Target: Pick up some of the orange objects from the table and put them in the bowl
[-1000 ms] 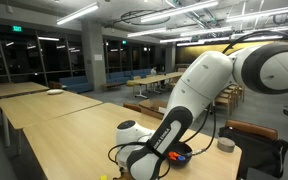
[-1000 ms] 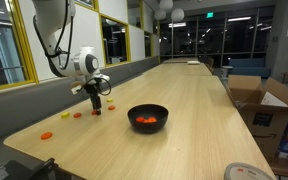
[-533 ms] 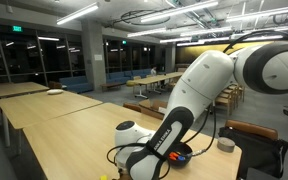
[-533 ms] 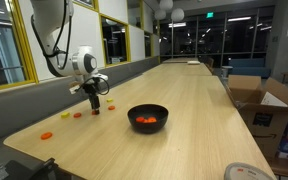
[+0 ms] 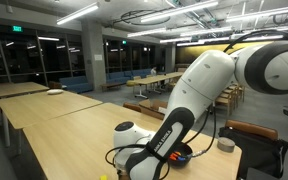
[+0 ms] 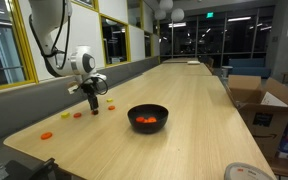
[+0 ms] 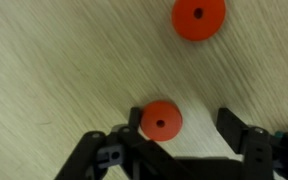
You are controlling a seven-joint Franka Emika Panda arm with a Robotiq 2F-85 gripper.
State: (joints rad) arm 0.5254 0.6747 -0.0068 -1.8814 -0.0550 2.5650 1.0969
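The long light-wood table (image 6: 199, 105) carried everything, and the white arm (image 5: 206, 88) was bent low over one end of it. The black bowl (image 6: 148, 117) sat toward the middle of the board with some orange pieces inside. It was well apart from the gripper (image 6: 94, 104), which stood tip-down at the surface among the scattered orange objects (image 6: 66, 117).

In the wrist view the gripper (image 7: 184, 125) was open. Its jaws straddled one orange disc (image 7: 161, 121) lying flat on the wood, close against one finger (image 7: 134, 122) with a clear gap to the other. A second disc (image 7: 199, 18) lay near, outside the jaws.

The step in hand looked like the grasp. Done well, it called for centring on the disc first, then closing slowly so the near finger did not shove it sideways. The piece was thin, so the fingertips belonged right down at the table, though the view was too tight to tell their height. A straight lift before travelling to the bowl would have kept clear of the second disc.
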